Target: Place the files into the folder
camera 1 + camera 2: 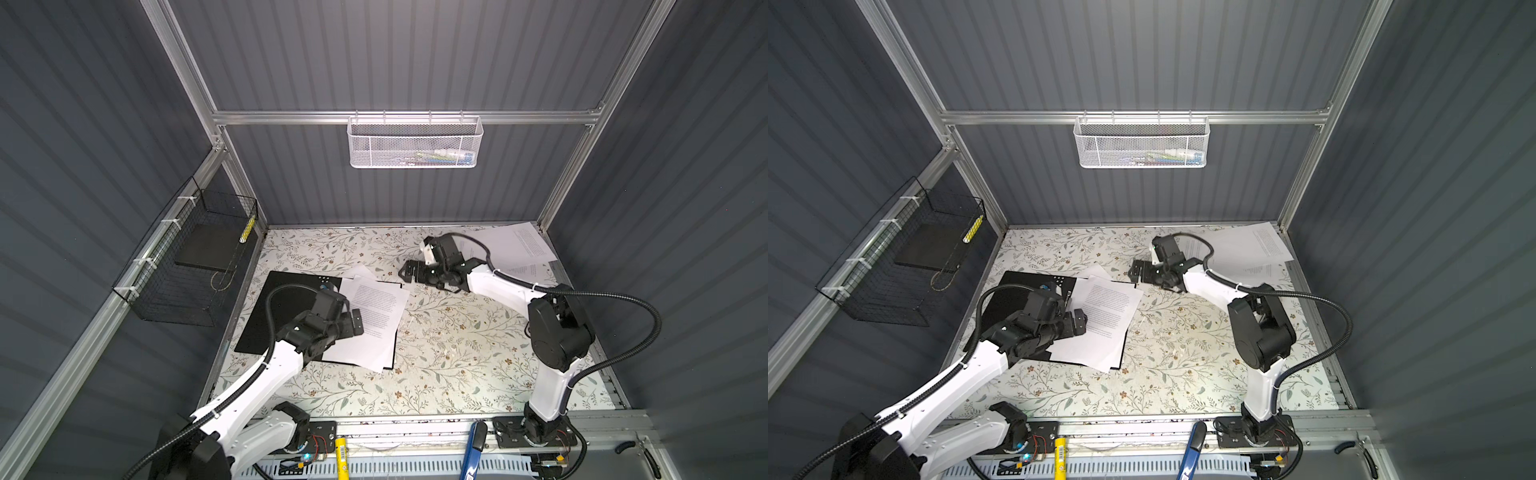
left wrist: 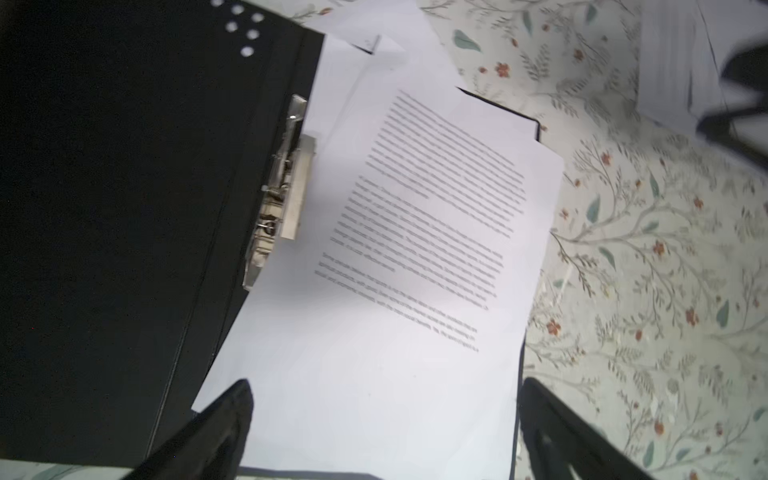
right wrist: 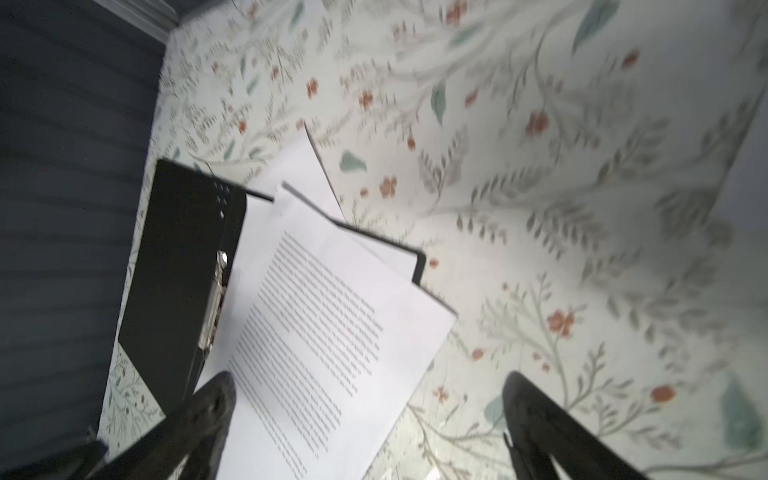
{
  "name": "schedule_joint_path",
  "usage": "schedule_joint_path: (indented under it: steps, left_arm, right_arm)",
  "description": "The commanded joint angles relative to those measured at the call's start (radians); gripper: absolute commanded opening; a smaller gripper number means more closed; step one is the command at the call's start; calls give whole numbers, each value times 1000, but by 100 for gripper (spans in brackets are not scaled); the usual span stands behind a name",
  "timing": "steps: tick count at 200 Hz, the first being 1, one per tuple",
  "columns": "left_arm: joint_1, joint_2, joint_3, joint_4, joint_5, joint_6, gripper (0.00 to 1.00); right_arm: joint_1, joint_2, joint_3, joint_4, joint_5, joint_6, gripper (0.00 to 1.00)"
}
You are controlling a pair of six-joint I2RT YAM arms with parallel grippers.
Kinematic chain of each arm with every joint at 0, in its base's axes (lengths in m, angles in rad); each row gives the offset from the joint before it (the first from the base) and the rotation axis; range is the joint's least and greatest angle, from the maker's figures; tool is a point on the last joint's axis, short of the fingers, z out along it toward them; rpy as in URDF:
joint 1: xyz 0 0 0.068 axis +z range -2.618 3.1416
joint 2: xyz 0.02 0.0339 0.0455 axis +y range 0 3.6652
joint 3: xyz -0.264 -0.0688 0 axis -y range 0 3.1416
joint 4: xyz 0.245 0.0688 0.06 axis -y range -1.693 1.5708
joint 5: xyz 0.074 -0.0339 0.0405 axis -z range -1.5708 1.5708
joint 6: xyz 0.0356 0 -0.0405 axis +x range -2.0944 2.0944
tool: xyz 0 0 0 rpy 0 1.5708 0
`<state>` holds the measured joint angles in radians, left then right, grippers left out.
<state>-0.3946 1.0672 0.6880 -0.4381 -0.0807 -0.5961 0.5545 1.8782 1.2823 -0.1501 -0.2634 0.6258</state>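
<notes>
1. The folder (image 1: 257, 328) lies open, black inside up, on the left of the table (image 1: 436, 353), probably so sheets can drop onto its right half.
2. The files (image 1: 376, 316) are stacked askew there beside the metal clip (image 2: 286, 187); spare sheets (image 1: 515, 245) wait in the far right corner.
3. My left gripper (image 1: 356, 322): jaws apart, empty, over the stack's left edge.
4. My right gripper (image 1: 409, 270): jaws apart, empty, just off the folder's far corner, between both piles.

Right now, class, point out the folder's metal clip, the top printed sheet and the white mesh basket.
metal clip (image 2: 291, 195): left wrist view, middle of its plate.
top printed sheet (image 1: 376, 309): a top view, on its text block.
white mesh basket (image 1: 411, 145): a top view, on its front wall.
</notes>
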Motion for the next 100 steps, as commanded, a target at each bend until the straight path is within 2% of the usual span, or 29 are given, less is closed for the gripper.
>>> schedule_joint_path:
  steps: [1, 20, 61, 100]
  left_arm:
    - [131, 38, -50, 100, 192, -64, 100]
    - [164, 61, -76, 135, 145, -53, 100]
    - [277, 125, -109, 198, 132, -23, 100]
    - [339, 220, -135, 297, 186, -18, 100]
  right_arm:
    - [7, -24, -98, 152, -54, 174, 99]
    - [31, -18, -146, 196, -47, 215, 99]
    - [46, 15, -180, 241, -48, 323, 98]
    - [77, 67, -127, 189, -11, 375, 98]
